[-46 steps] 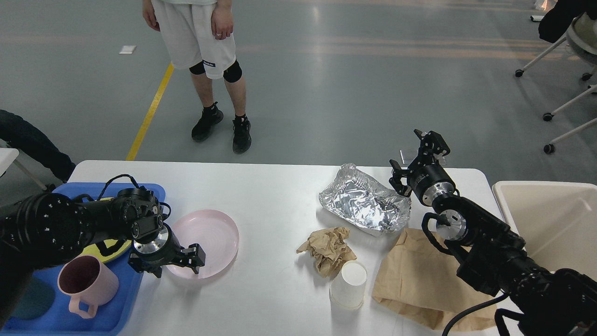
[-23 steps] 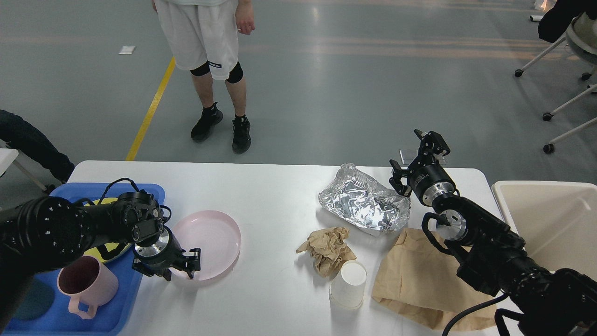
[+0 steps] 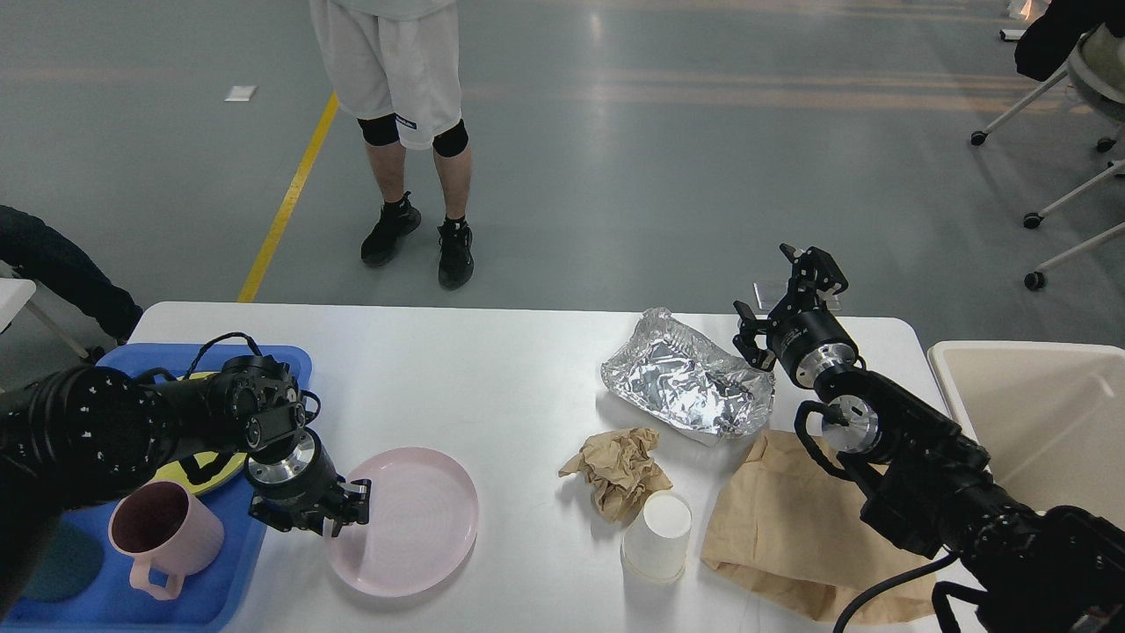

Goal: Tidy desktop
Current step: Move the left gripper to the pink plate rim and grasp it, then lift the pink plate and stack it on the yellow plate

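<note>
Our left gripper (image 3: 344,512) pinches the pink plate (image 3: 406,520) rim on the desktop (image 3: 492,369), right gripper (image 3: 791,294) spread idle by the foil (image 3: 685,384); a shallow edge grip could slip and drop it.

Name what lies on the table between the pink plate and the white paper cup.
In the head view, crumpled brown paper lies between the pink plate and the paper cup.

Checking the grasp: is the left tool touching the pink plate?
Touching. The head view shows the left tool closed over the near-left rim of the pink plate, its fingers overlapping the rim with no gap.
</note>
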{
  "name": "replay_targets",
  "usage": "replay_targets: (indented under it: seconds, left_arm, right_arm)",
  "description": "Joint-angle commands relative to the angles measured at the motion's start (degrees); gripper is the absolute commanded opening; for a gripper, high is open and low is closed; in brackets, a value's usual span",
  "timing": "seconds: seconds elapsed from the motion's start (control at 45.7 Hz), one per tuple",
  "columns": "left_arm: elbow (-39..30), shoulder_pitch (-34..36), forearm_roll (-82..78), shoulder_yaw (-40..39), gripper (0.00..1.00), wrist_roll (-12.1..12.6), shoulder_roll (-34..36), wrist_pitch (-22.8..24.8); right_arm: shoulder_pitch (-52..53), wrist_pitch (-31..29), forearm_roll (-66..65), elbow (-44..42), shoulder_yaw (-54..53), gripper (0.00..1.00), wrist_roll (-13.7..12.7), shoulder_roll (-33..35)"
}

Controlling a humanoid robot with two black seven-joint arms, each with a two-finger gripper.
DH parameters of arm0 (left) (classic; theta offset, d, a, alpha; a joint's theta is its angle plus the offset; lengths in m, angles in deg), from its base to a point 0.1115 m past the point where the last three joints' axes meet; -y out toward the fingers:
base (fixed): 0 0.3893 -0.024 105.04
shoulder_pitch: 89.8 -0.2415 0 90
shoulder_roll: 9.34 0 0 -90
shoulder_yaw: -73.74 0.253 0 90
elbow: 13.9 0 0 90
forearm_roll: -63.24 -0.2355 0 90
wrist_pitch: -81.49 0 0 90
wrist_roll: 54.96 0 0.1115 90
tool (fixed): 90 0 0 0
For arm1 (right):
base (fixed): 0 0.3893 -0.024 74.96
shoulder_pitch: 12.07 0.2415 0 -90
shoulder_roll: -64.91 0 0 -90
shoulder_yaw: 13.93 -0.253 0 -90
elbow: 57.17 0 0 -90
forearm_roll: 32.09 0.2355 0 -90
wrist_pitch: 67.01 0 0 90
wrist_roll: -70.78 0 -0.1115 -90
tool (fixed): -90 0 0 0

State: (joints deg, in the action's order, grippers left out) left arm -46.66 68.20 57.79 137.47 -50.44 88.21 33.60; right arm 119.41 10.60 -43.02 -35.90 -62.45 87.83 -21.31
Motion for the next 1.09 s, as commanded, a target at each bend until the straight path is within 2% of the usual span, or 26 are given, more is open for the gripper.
replay_targets:
  seconds: [0.0,0.219,0.438,0.613,0.788,0.919,0.985,1.072]
  left_arm:
    - [0.1,1.8,0.1,0.0,0.0,0.0,1.1,0.6]
    - [0.1,6.5,0.1,-1.7,0.0,0.0,1.5,6.0]
    - [0.1,12.8,0.1,-3.1,0.0,0.0,5.9,12.1]
    - [0.2,16.1,0.0,-3.1,0.0,0.0,12.8,12.9]
    - [7.3,14.6,-0.2,-2.8,0.0,0.0,19.7,12.8]
    - [17.1,8.1,-0.3,-3.0,0.0,0.7,20.6,12.9]
    - [20.4,5.4,-0.4,-3.0,0.0,1.9,20.6,12.9]
    - [22.8,3.0,-0.5,-3.1,0.0,5.1,20.6,12.9]
  right_arm:
    - [0.0,0.0,0.0,0.0,0.0,1.0,0.0,0.0]
    - [0.0,0.0,-0.1,0.0,0.0,1.0,0.0,0.0]
    - [0.0,0.0,0.0,0.0,0.0,1.0,0.0,0.0]
    - [0.0,0.0,0.0,0.0,0.0,1.0,0.0,0.0]
    - [0.0,0.0,0.0,0.0,0.0,1.0,0.0,0.0]
    - [0.0,0.0,-0.1,0.0,0.0,1.0,0.0,0.0]
    - [0.0,0.0,0.0,0.0,0.0,1.0,0.0,0.0]
    - [0.0,0.0,-0.1,0.0,0.0,1.0,0.0,0.0]
